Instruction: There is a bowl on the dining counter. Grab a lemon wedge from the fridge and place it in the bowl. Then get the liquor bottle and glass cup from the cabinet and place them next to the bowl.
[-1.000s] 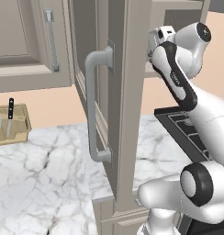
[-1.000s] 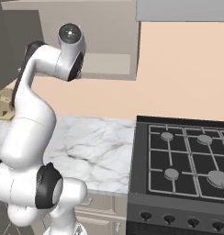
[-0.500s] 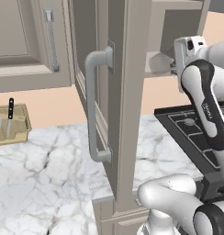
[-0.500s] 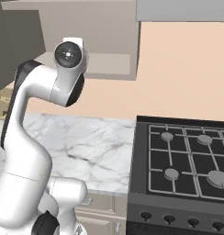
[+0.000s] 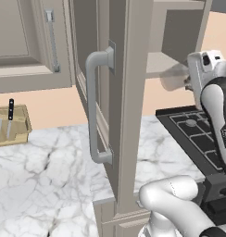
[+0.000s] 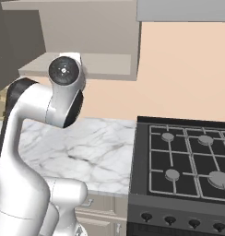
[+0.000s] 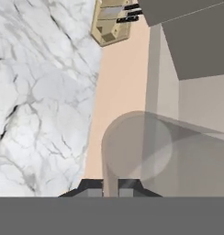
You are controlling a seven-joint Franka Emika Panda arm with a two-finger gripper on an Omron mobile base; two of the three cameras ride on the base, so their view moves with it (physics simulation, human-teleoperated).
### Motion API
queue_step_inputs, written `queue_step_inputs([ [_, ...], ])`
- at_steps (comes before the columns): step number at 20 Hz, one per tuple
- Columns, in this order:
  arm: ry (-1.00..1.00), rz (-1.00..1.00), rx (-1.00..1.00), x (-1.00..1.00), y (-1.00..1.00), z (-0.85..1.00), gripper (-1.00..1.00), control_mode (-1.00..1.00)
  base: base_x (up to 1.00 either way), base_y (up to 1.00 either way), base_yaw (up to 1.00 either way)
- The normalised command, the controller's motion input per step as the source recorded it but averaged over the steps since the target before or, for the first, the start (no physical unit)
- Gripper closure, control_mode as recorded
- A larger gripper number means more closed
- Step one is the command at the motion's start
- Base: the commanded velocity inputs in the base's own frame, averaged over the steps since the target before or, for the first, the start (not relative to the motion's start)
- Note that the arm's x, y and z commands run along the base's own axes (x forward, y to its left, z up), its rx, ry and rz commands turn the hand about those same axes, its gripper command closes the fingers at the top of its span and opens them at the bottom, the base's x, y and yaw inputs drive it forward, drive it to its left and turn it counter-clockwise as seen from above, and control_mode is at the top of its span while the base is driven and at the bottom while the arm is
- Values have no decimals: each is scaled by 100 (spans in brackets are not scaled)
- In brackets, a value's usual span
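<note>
Gripping glass cup point(image 7: 137, 151), pincer point(image 7: 111, 184) closed on rim; cup axis along pincer.

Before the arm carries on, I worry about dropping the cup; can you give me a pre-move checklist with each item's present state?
1. Translucent greyish straight-sided glass cup sits at the claw: ok.
2. Claw firmly shut on cup: cannot tell.
3. Cup out of the open beige wall cabinet: ok.
4. Open cabinet door with the grey bar handle apart from the arm: ok.
5. White grey-veined marble worktop below free of obstacles: ok.
6. Wooden knife block apart from the arm: ok.
</note>
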Motion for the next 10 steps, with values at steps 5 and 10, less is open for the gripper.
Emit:
queue_step_inputs([
  [5, -8, 10, 0, -84, -61, -2, 100, -100, 0, 0, 0],
  [10, -11, 12, 0, -63, -43, 18, 100, 100, -15, -9, 4],
])
